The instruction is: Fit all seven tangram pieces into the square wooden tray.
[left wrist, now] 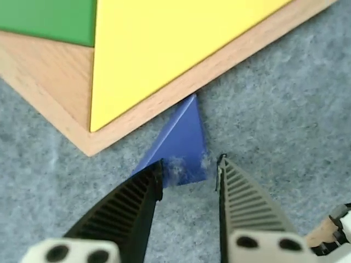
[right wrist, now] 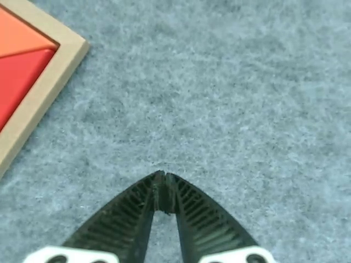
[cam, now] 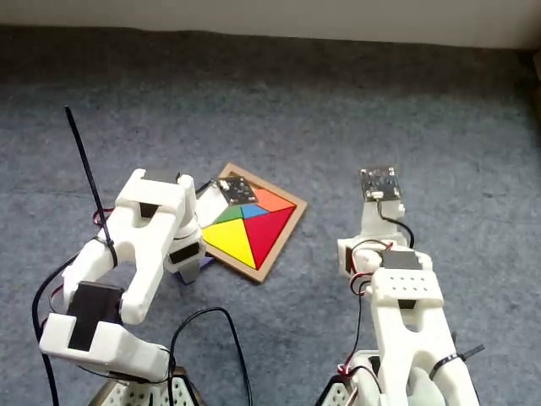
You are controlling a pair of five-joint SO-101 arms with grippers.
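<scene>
Grey carpety worktop (cam: 338, 110) under everything, with two claws and one tray on it. Starting at the left, the left claw (left wrist: 190, 163) is down at about 8 o'clock of the tray (left wrist: 219, 64). It's partly open, with a finger (left wrist: 137, 203) on each side of the loose blue triangle (left wrist: 178, 139), and as far as we can tell it isn't squeezing.

That triangle lies flat on the carpet outside the tray, tip touching the rim. We reckon the straddle is there to pinch the wide end and lift it over. A bare wooden patch beside the yellow triangle (left wrist: 164, 49) and green piece (left wrist: 49, 19) looks like its slot.

Inside the tray we count yellow, green, a small blue piece (cam: 251, 211), an orange piece (cam: 272, 201) and a red triangle (cam: 269, 230). That's five, and six with the loose one. The tray's 11 o'clock corner hides under the left wrist board (cam: 237, 190), so a seventh may sit there.

At 3 o'clock the right claw (right wrist: 164, 181) hangs over bare carpet, pressed together and holding nothing, probably just out of the way.
</scene>
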